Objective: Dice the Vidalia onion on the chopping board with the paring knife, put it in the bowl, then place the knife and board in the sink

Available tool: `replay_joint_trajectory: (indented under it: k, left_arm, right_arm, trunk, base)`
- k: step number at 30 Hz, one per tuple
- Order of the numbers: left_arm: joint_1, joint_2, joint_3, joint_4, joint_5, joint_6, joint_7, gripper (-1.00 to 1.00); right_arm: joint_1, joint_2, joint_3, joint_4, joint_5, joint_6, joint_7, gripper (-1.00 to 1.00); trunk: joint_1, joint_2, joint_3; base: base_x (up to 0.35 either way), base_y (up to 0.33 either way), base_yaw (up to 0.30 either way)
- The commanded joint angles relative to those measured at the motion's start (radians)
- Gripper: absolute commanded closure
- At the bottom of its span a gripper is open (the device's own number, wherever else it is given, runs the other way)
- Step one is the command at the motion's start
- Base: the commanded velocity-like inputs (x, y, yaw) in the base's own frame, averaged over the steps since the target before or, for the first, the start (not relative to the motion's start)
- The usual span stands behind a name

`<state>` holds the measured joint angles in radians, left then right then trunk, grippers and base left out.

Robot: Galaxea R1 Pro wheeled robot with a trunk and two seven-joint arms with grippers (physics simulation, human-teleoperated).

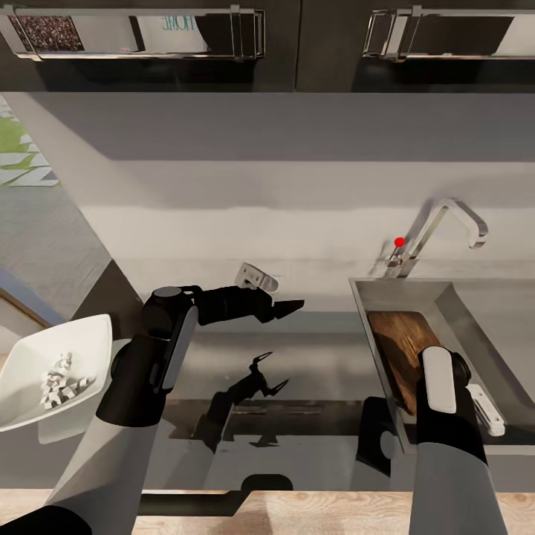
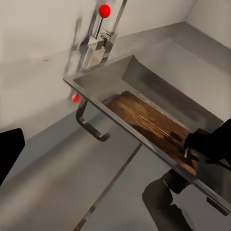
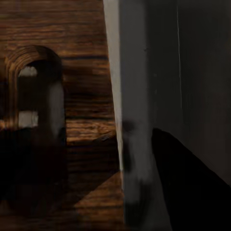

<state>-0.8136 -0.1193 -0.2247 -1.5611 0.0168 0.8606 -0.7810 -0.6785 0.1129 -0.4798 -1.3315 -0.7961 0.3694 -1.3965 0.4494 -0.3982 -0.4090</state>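
Chopping board (image 1: 400,349) leans in sink (image 1: 475,312), right pincer (image 2: 192,144) gripping.

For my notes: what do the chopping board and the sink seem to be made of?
The chopping board looks like dark brown wood, with visible grain streaks. The sink looks like grey brushed steel: smooth walls with a dull sheen. These are a simulator's renders, so that is appearance only.

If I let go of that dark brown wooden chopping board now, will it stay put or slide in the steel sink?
The dark brown wooden chopping board looks rigid, so it shouldn't flex. It lies tilted against the grey steel sink wall, so it will probably slide down flat on the smooth metal. The right gripper is at its near end; I can't tell whether it is gripping.
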Motion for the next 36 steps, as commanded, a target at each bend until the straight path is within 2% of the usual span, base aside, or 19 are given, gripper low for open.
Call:
replay_joint_trajectory:
  k: [1, 14, 29, 32, 36]
  left_arm:
    - [-0.001, 0.0, 0.001, 0.0, 0.002, 0.008, -0.002, -1.0]
    - [-0.001, 0.0, 0.001, 0.0, 0.002, 0.008, -0.002, -1.0]
    - [-0.001, -0.001, -0.001, 0.0, 0.002, 0.008, -0.001, -1.0]
    - [-0.001, -0.002, -0.001, 0.0, 0.002, 0.008, -0.002, -1.0]
    - [-0.001, -0.002, -0.001, 0.0, 0.002, 0.008, -0.001, -1.0]
  right_arm:
    - [-0.001, 0.001, -0.002, -0.001, -0.003, 0.01, -0.004, -1.0]
    - [-0.001, 0.001, -0.003, -0.002, -0.003, 0.011, -0.004, -1.0]
    - [-0.001, 0.001, -0.007, -0.004, -0.005, 0.013, -0.004, -1.0]
    - [-0.001, 0.001, -0.006, -0.005, -0.005, 0.013, 0.033, -1.0]
    - [-0.001, 0.0, -0.006, -0.012, -0.005, 0.014, 0.05, -1.0]
  trunk:
    - [0.001, -0.002, -0.002]
    - [0.001, -0.002, -0.001]
    - [0.001, -0.002, 0.012]
    - [0.001, -0.002, 0.015]
    - [0.001, -0.002, 0.019]
  base:
    - [0.0, 0.0, 0.0]
    - [0.0, 0.0, 0.0]
    - [0.0, 0.0, 0.0]
    - [0.0, 0.0, 0.0]
    - [0.0, 0.0, 0.0]
